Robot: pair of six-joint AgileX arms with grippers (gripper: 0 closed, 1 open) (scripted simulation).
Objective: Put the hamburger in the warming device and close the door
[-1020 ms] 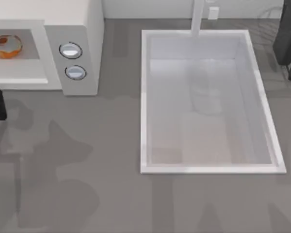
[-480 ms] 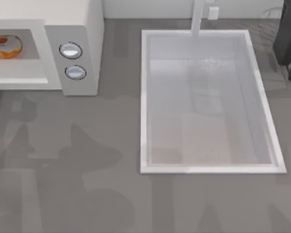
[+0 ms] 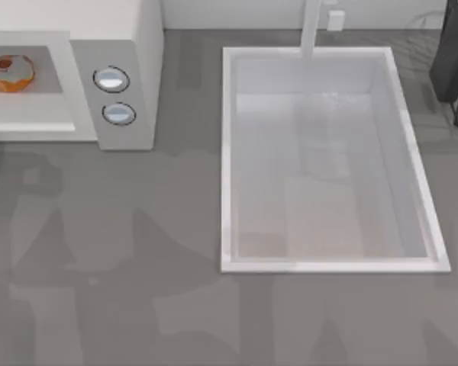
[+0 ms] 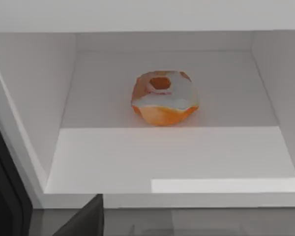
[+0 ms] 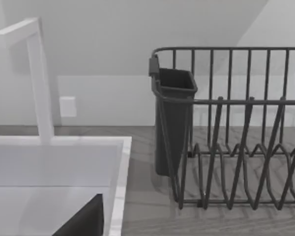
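Hamburger sits inside the open microwave; whether either arm's fingers are apart cannot be told.

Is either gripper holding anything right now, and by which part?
Nothing looks held: the small orange and white hamburger lies free on the floor inside the white boxy microwave.

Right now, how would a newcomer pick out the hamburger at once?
Find the big white microwave at the table's far left, with two round dials on its side panel. In its open grey cavity lies the hamburger, alone there: a small roundish orange and white lump, the scene's one brightly coloured thing.
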